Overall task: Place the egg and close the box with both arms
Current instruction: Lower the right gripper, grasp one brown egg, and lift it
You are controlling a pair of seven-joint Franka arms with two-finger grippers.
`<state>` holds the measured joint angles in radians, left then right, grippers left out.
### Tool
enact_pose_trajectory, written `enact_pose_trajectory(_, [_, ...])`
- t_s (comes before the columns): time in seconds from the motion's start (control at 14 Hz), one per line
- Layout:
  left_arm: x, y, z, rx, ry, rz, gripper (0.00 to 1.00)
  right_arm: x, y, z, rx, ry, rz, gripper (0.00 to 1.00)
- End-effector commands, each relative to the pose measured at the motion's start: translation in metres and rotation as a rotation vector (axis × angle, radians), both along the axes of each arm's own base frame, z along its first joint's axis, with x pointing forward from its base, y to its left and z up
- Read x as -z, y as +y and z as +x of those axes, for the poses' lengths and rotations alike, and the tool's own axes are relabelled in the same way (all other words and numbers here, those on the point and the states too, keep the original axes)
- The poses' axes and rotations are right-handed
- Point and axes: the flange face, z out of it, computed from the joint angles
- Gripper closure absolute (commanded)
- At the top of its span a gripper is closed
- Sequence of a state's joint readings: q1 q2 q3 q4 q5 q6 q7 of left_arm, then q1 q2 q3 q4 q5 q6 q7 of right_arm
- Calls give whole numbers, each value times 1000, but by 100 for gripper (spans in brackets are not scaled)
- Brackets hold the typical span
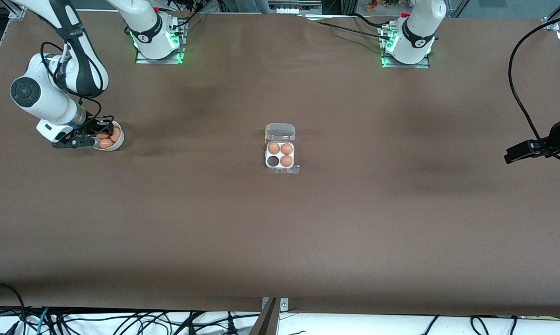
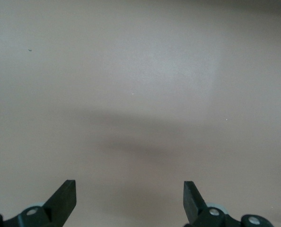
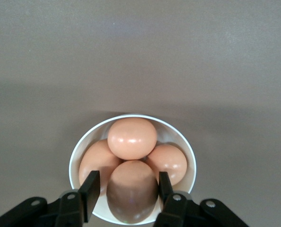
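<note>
The clear box (image 1: 280, 157) stands open at the table's middle, its lid (image 1: 280, 132) tipped back toward the robots. Three of its cells hold orange-brown eggs (image 1: 286, 161) and one cell (image 1: 273, 161) is empty. My right gripper (image 1: 102, 134) is down in a white bowl (image 1: 118, 145) at the right arm's end. In the right wrist view its open fingers (image 3: 95, 187) straddle one egg (image 3: 132, 189) in the bowl (image 3: 78, 151), with a small gap on one side. My left gripper (image 1: 512, 156) waits open and empty over bare table (image 2: 129, 189).
The bowl holds several eggs; three others (image 3: 132, 137) lie around the straddled one. A black cable (image 1: 517, 83) hangs over the left arm's end of the table. Brown tabletop (image 1: 280, 242) spreads between the bowl and the box.
</note>
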<state>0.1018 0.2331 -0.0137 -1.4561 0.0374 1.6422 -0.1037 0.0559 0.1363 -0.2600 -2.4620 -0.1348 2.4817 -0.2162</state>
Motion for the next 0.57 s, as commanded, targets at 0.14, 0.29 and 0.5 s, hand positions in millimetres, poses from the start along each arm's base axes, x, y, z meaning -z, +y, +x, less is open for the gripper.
enact_pose_trajectory(0.14, [-5, 0, 4, 22, -3, 24, 0, -3, 1, 3, -6, 3, 0, 57])
enact_pose_trajectory(0.29, [-6, 0, 4, 22, -4, 24, 0, -3, 1, 3, -6, 3, 1, 62])
enact_pose_trajectory(0.5, [-7, -3, 3, 26, -4, 24, 0, -6, 5, 4, -11, 14, 3, 70])
